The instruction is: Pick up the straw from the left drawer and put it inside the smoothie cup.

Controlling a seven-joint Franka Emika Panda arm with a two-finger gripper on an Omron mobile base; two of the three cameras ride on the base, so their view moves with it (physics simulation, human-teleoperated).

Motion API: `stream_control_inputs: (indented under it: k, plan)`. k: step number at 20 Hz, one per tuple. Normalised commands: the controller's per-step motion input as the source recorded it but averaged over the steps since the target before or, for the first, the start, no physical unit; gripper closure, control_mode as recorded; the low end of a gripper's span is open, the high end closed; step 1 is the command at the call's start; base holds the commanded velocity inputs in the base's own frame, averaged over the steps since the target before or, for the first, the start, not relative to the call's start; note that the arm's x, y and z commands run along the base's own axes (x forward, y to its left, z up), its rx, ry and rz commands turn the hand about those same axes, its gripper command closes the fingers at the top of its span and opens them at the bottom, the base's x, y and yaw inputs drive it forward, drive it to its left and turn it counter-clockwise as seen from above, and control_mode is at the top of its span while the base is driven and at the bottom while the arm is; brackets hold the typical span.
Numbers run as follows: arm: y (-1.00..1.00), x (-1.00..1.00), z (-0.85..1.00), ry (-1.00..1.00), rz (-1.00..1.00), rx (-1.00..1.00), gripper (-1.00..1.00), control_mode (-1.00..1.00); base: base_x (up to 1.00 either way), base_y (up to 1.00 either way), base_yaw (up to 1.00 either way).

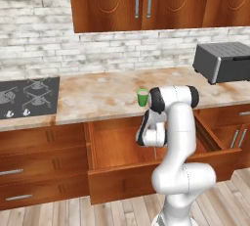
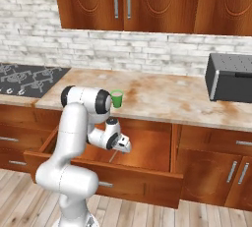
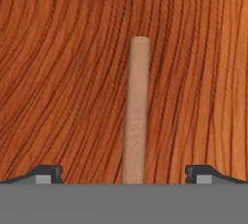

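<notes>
The middle drawer [image 1: 119, 183] [image 2: 147, 184] of reddish-brown wood is pulled open below the counter. On its floor lies the straw [image 3: 135, 116], a thin brownish stick, also visible as a thin line under the hand [image 1: 155, 152] [image 2: 113, 157]. My gripper [image 3: 123, 173] [image 1: 151, 144] [image 2: 123, 147] hangs low inside the drawer, open, its fingertips [image 3: 48, 172] wide apart on either side of the straw's near end without touching it. The small green smoothie cup [image 1: 142, 97] [image 2: 116, 99] stands upright on the counter near its front edge, just above the drawer.
A grey toaster oven [image 1: 223, 62] [image 2: 230, 77] sits on the counter at the right. A gas hob [image 1: 27, 97] [image 2: 29, 77] lies at the left. Narrower drawers with silver handles [image 1: 19, 171] [image 2: 231, 172] flank the open drawer; wall cabinets [image 1: 141, 0] hang above.
</notes>
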Motion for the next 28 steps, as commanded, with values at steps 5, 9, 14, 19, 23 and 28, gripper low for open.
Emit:
stream_control_inputs:
  k: [5,9,14,19,23,28]
  plan:
    - [-0.06,0.11,-0.56,0.02,0.00,0.00,-1.00,-1.00,0.00,0.00,0.00]
    - [-0.03,0.00,-0.54,0.00,0.00,0.00,1.00,-1.00,0.00,0.00,0.00]
    - [0.00,0.00,-0.10,0.01,0.00,0.00,1.00,-1.00,0.00,0.00,0.00]
    - [0.00,0.00,-0.05,0.00,0.00,0.00,1.00,-1.00,0.00,0.00,0.00]
    - [-0.02,-0.12,-0.03,-0.03,0.04,0.00,1.00,-1.00,0.00,0.00,0.00]
    - [-0.07,-0.42,0.71,-0.10,0.06,0.00,1.00,-1.00,0.00,0.00,0.00]
